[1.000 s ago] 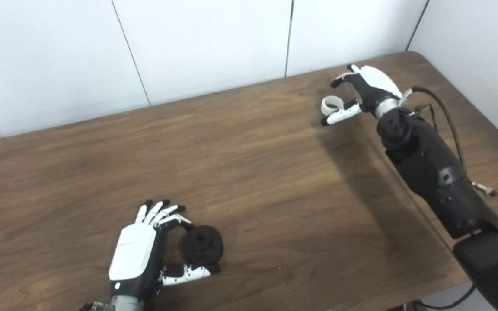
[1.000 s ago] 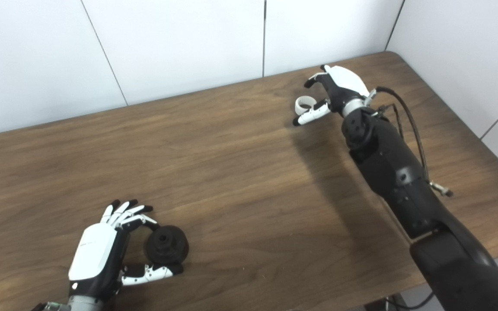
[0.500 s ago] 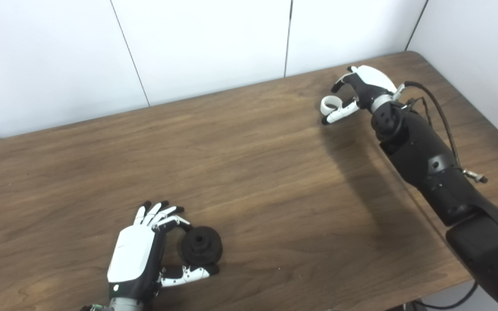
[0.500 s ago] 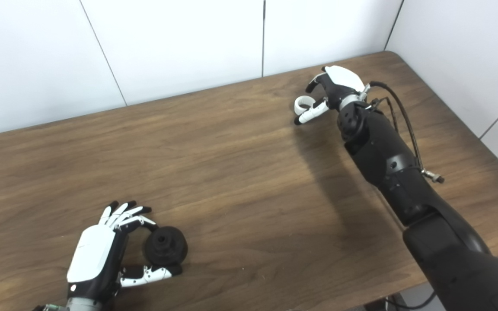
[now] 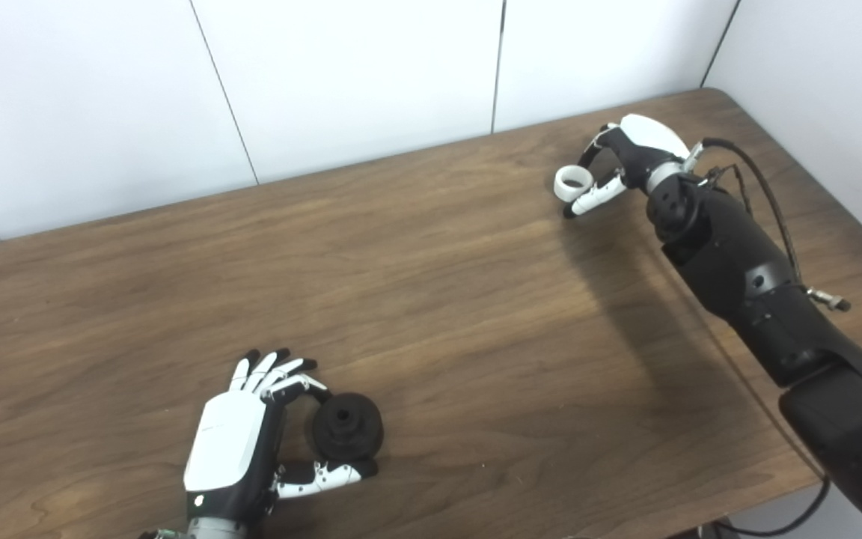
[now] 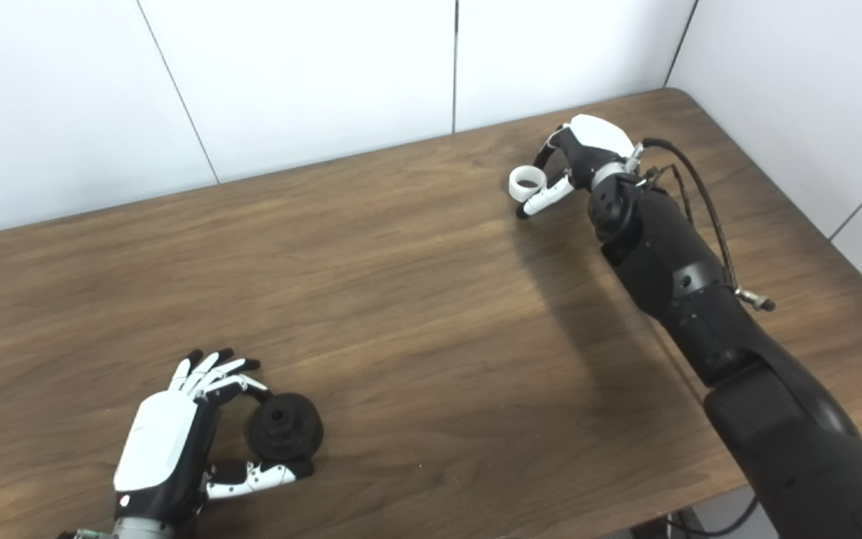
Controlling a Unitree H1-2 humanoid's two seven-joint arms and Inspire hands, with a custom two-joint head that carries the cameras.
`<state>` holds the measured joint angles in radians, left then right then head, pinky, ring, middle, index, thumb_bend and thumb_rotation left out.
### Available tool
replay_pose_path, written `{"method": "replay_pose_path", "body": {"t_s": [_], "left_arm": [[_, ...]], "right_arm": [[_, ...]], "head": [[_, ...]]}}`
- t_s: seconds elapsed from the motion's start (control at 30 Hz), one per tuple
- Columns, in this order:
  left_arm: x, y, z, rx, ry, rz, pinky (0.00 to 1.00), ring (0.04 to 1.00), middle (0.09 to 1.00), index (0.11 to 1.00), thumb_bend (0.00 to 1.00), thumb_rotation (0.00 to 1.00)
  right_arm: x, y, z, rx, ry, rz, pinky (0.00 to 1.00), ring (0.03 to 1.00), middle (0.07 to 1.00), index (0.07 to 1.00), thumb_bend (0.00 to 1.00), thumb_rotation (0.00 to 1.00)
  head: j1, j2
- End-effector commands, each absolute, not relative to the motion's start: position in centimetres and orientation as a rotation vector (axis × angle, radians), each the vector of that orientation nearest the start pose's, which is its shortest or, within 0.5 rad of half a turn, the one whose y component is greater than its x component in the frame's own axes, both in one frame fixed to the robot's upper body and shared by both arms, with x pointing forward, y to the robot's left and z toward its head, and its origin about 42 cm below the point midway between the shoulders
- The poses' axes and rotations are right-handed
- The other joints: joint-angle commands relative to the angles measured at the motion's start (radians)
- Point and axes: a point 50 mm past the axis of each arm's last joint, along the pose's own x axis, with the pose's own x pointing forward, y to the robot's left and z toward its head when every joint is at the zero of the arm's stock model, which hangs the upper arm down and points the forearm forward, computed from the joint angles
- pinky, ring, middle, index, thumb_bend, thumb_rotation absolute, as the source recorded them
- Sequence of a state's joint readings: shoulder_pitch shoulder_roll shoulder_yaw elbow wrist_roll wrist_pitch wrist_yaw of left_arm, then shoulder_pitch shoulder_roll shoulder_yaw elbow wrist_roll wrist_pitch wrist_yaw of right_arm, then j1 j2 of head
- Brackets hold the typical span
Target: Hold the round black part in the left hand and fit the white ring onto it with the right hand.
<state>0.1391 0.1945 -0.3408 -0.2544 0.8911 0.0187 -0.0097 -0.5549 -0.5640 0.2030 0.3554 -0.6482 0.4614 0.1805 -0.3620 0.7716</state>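
Observation:
The round black part (image 5: 346,427) rests on the wooden table (image 5: 438,299) near the front left. My left hand (image 5: 233,445) wraps it from the left, a curled finger touching its top and the thumb (image 5: 324,474) lying under its near side. The white ring (image 5: 572,182) is far off at the back right of the table. My right hand (image 5: 629,153) has closed on it from the right, the fingers coming down on its far side and the thumb (image 5: 590,201) pressing its near side. In the right eye view the ring (image 6: 527,182) shows its hole facing up.
White wall panels (image 5: 364,67) stand right behind the table's far edge, and the rounded back-right corner (image 5: 715,93) lies just beyond my right hand. A loose black cable (image 5: 760,191) arcs along the right forearm. Bare wood spans the wide stretch between the two hands.
My right hand's fingers curled down onto the white ring, and the forearm swung a little. The left hand and the black part barely shifted.

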Motion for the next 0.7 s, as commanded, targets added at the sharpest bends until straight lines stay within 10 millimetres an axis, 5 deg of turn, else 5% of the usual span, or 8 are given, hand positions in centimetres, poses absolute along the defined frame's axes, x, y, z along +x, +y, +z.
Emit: {"method": "replay_pose_path", "body": {"t_s": [0.0,0.67], "left_arm": [[21.49,19.26,11.11,1.070,-0.144,-0.292,1.00,0.914,0.810,0.482,0.52,0.05],[21.46,19.20,11.26,1.073,-0.140,-0.294,1.00,0.912,0.808,0.482,0.52,0.05]], "right_arm": [[45.79,-37.66,24.87,-1.234,0.255,-0.174,1.00,1.000,0.946,0.632,0.80,0.26],[45.76,-37.04,24.53,-1.211,0.242,-0.172,1.00,1.000,0.936,0.651,0.79,0.25]], "head": [[0.000,0.001],[0.004,0.005]]}}
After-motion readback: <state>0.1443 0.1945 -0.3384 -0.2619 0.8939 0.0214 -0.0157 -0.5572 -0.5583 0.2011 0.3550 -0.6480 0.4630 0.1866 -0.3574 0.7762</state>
